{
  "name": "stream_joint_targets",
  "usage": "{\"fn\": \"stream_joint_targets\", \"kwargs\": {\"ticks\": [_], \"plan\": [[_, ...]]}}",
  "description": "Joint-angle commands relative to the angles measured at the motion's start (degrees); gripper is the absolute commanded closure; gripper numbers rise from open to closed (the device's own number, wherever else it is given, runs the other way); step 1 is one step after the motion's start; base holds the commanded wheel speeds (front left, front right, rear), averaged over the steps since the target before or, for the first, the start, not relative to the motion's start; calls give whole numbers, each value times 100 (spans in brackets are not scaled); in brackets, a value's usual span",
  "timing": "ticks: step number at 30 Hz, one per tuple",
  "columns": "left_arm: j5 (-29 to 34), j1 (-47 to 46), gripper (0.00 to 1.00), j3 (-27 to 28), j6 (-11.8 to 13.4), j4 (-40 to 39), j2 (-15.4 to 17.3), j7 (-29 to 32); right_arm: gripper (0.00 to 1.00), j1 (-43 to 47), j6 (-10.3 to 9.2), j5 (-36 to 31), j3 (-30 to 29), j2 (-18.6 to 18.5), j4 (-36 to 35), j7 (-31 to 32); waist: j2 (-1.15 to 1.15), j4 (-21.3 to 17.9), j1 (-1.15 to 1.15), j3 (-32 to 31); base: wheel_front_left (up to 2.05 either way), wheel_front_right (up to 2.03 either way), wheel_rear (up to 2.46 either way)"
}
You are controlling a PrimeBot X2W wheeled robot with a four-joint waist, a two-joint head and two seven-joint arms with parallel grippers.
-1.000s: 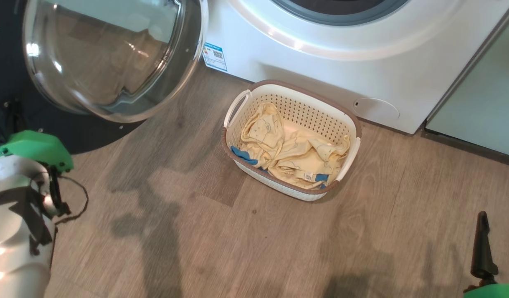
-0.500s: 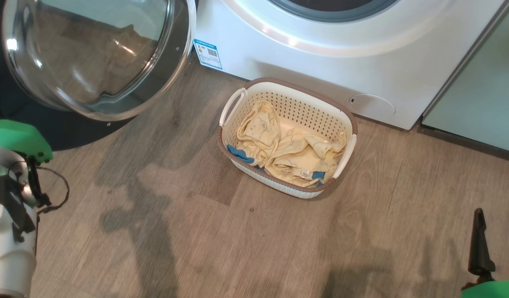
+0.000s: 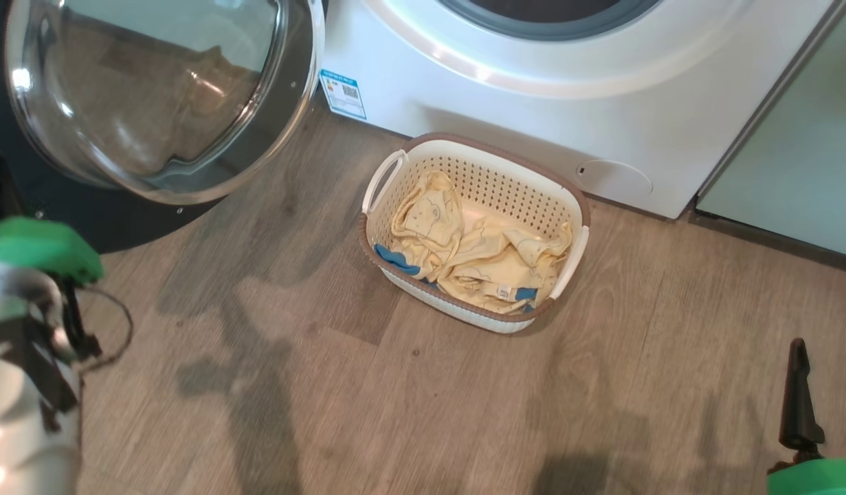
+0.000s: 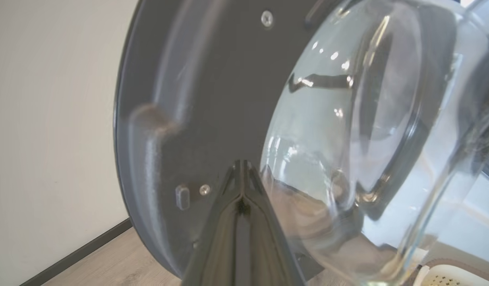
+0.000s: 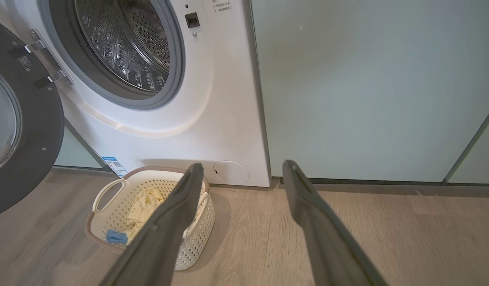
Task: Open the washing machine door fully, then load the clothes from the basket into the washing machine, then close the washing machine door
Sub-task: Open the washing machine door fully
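The washing machine door stands swung open at the upper left of the head view, its glass bowl facing me. The white washing machine is behind the basket, which sits on the floor and holds the pale yellow clothes. In the left wrist view my left gripper is shut and empty, pointing at the door's dark inner rim close ahead. My right gripper is open and empty, low and right of the basket, with the steel drum open beyond.
Pale green cabinets stand right of the machine. Wooden floor spreads between me and the basket. My pale left forearm fills the lower left of the head view. A cream wall lies left of the door.
The head camera has shifted a little, sliding the whole picture. My left forearm has moved slightly within it. The door, basket and clothes lie as before, and the right gripper stays open.
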Motion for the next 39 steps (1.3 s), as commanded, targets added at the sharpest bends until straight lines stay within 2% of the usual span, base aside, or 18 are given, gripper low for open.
{"fn": "stream_joint_targets", "kwargs": {"ticks": [1,7,13,19,29,30,31,32,34,35,36,38,39], "plan": [[72,12,100,249,-26,-295,218,-36,0,-155,-16,20,85,-74,-155,-55,0,-9,0,-12,0,0,0],[253,720,100,433,-35,-1210,-204,-36,0,-162,-16,35,99,-45,-127,-55,0,-75,0,-124,0,0,0],[554,1590,100,254,-168,-2156,-623,-36,0,-178,-16,58,165,-28,-61,-55,0,-178,0,-273,0,0,0],[804,2250,100,-195,-320,-2830,-991,-36,0,-144,-16,102,251,-18,-5,-55,0,-289,0,-423,0,0,0],[986,2477,100,-1041,-636,-3050,-1209,-36,0,-115,-16,152,384,-12,-84,-55,0,-587,0,-648,0,0,0],[999,2474,93,-1103,-660,-3046,-1215,-36,0,-101,-16,138,387,-12,-74,-55,0,-625,0,-674,0,0,0],[999,2474,93,-1103,-660,-3046,-1215,-36,0,-101,-16,138,387,-12,-74,-55,0,-625,0,-674,0,0,0],[1009,2469,71,-1175,-700,-3042,-1221,-36,0,-89,-16,137,390,-12,-73,-55,0,-665,0,-693,0,0,0],[1031,2469,56,-1272,-755,-2992,-1214,-36,0,-74,-16,121,411,-11,-92,-55,0,-761,0,-726,0,0,0],[1042,2482,38,-1313,-765,-2969,-1217,-36,0,-64,-16,111,422,-11,-93,-55,0,-817,0,-750,0,0,0],[1053,2497,15,-1357,-778,-2945,-1220,-36,0,-56,-16,95,425,-11,-104,-55,0,-870,0,-759,0,0,0],[1065,2514,0,-1427,-786,-2912,-1229,-35,0,-45,-16,78,439,-11,-120,-55,0,-984,0,-786,0,0,0],[1064,2519,0,-1454,-788,-2881,-1233,-29,0,-38,-16,69,437,-11,-123,-55,0,-1035,0,-796,0,0,0]]}}
